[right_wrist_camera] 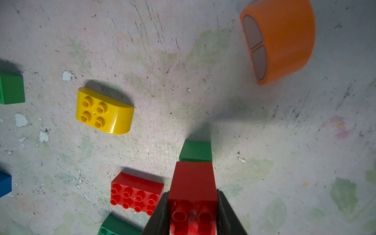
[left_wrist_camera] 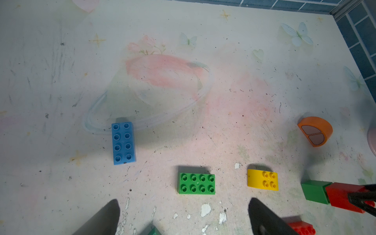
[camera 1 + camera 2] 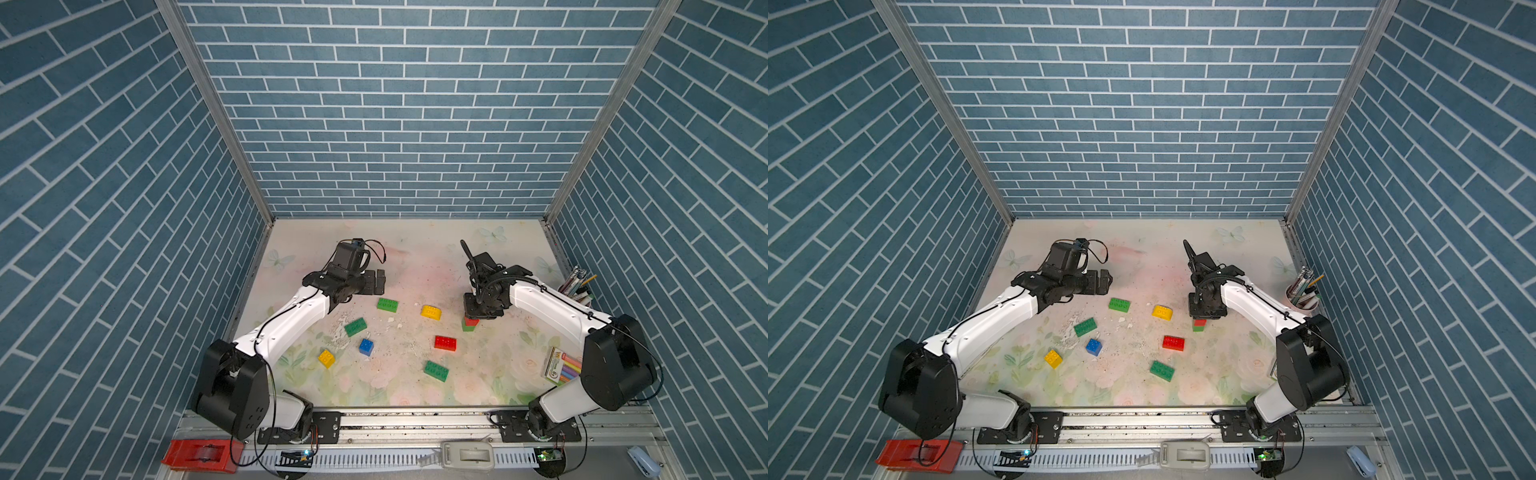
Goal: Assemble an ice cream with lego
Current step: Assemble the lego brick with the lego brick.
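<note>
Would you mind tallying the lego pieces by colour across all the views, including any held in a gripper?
Red: 2 (red square brick in the right gripper, red oblong brick).
Green: 4 (three green oblong bricks, green base brick under the red square).
Yellow: 2 (yellow round-topped piece, yellow square brick).
Blue: 2 (blue square brick, blue oblong brick).
Orange: 1 (orange round-topped piece).
Total: 11.

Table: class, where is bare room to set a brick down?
Bare: far strip between back wall and blue oblong brick; near strip between nearest green brick and front rail. Crowded: middle, around yellow rounded piece and loose red brick.
</note>
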Robot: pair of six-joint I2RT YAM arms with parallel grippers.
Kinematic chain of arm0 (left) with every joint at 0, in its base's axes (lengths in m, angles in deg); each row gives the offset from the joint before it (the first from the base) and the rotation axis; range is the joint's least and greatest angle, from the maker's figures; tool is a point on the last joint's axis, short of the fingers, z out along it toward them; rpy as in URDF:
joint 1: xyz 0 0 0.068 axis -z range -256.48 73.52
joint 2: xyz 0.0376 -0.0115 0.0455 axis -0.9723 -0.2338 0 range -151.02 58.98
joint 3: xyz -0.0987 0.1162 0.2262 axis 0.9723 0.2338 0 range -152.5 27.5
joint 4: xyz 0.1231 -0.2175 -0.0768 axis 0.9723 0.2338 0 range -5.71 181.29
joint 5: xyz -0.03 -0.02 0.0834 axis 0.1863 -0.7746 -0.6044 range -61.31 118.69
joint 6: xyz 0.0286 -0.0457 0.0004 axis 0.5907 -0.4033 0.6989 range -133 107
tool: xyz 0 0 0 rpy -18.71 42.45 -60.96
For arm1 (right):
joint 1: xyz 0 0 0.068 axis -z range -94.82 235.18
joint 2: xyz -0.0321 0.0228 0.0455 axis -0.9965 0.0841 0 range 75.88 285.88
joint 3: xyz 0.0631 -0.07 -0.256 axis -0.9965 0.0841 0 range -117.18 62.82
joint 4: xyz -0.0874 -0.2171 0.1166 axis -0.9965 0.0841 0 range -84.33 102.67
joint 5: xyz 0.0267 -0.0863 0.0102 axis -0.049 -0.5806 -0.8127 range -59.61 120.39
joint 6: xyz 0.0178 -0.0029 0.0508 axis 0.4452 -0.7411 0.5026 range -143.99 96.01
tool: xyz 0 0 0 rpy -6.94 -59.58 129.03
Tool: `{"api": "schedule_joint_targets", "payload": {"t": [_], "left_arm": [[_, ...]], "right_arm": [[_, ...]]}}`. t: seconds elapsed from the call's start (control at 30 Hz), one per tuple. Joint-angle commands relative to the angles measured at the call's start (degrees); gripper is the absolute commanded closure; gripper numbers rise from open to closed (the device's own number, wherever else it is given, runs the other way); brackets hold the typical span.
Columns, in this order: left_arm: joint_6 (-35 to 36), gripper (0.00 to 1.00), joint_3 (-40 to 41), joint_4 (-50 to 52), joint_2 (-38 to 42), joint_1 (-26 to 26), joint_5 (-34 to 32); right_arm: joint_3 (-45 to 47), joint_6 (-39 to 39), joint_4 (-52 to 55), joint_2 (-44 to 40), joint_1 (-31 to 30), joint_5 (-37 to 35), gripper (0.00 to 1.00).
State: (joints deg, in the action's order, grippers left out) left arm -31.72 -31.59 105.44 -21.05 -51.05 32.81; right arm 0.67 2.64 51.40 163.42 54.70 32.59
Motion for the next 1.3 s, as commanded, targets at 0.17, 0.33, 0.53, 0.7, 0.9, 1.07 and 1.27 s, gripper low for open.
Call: {"api": "schedule_joint_targets", "payload": {"t": [0.17, 0.33, 0.53, 0.7, 0.9, 1.07, 1.27], "left_arm": [[-0.1, 0.0, 1.2, 0.7, 1.4, 0.4, -0.5], [0.1, 0.0, 1.0, 0.7, 1.3, 0.4, -0.4], [0.1, 0.01, 1.1, 1.0, 1.6, 0.3, -0.7], [0.1, 0.01, 1.4, 1.0, 2.1, 0.4, -1.3], [0.1, 0.01, 1.0, 1.3, 2.1, 0.3, -1.7], [0.1, 0.0, 0.8, 1.3, 2.1, 0.4, -1.9], [0.0, 0.0, 0.6, 1.1, 1.6, 0.4, -1.8]], "right_arm": [[2.2, 0.5, 0.5, 2.1, -0.7, -0.6, 0.88], [0.9, 0.0, 3.2, 5.1, -1.5, -2.4, 0.91], [2.3, 0.8, 4.5, 8.6, -2.4, -2.7, 0.93], [6.5, 3.8, -3.5, 7.6, -2.5, 0.2, 0.96], [5.1, 5.0, -6.5, 8.3, -2.6, -0.6, 1.0], [1.3, 5.4, -6.8, 10.0, -2.7, -1.3, 1.0], [-5.4, 4.5, -3.9, 15.0, -2.6, -2.2, 1.0]]}}
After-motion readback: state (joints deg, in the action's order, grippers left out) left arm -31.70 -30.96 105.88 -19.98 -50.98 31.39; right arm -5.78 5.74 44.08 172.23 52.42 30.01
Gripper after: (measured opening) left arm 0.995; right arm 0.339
